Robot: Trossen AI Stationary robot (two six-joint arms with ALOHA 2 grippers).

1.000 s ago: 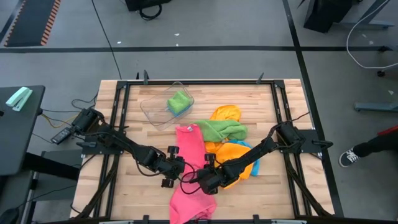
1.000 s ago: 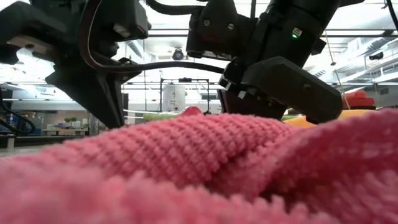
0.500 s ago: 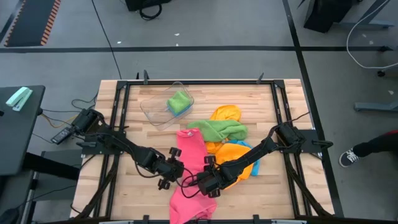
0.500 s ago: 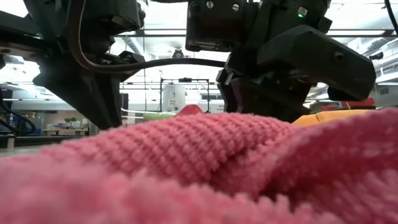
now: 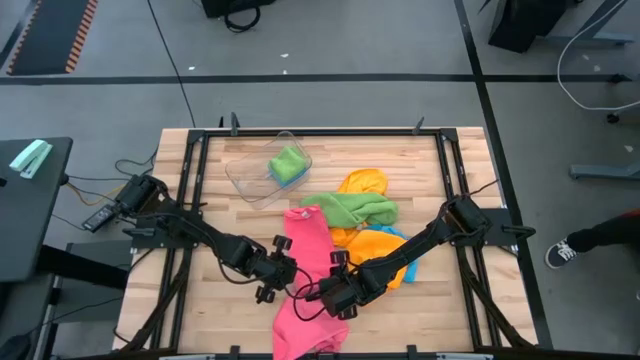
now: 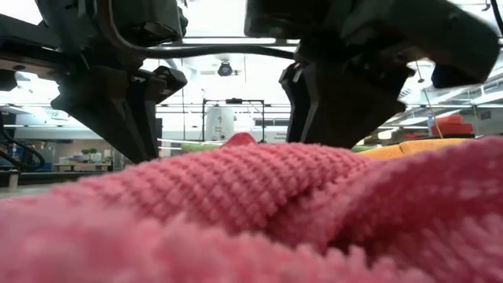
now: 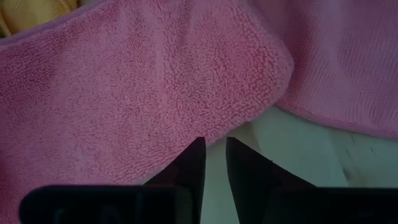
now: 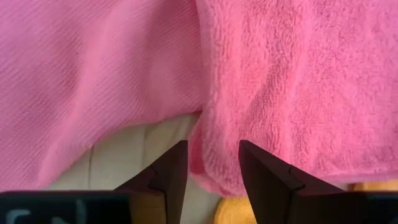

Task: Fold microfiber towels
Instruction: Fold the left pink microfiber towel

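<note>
A pink towel (image 5: 305, 270) lies crumpled lengthwise at the table's near middle, filling the low view (image 6: 251, 204). My left gripper (image 5: 285, 283) stands at its left edge. Its fingers (image 7: 213, 144) are a narrow gap apart with only table between them, at a rounded fold (image 7: 249, 81). My right gripper (image 5: 322, 297) is over the towel's right side. It is open (image 8: 211, 149), with a thick folded edge (image 8: 214, 168) lying below the gap. Green (image 5: 352, 208), orange (image 5: 385, 250) and blue (image 5: 405, 238) towels lie heaped behind.
A clear plastic tub (image 5: 250, 175) at the far left holds a folded green cloth (image 5: 288, 163). Another orange towel (image 5: 363, 182) lies behind the green one. Bare wood shows to the near left (image 5: 215, 310) and near right (image 5: 440, 310). A black frame rims the table (image 5: 320, 132).
My right gripper has risen a little off the pink towel and tipped, as the low view shows. My left gripper has rolled slightly at the wrist while staying in place. The pink towel lies as it did.
</note>
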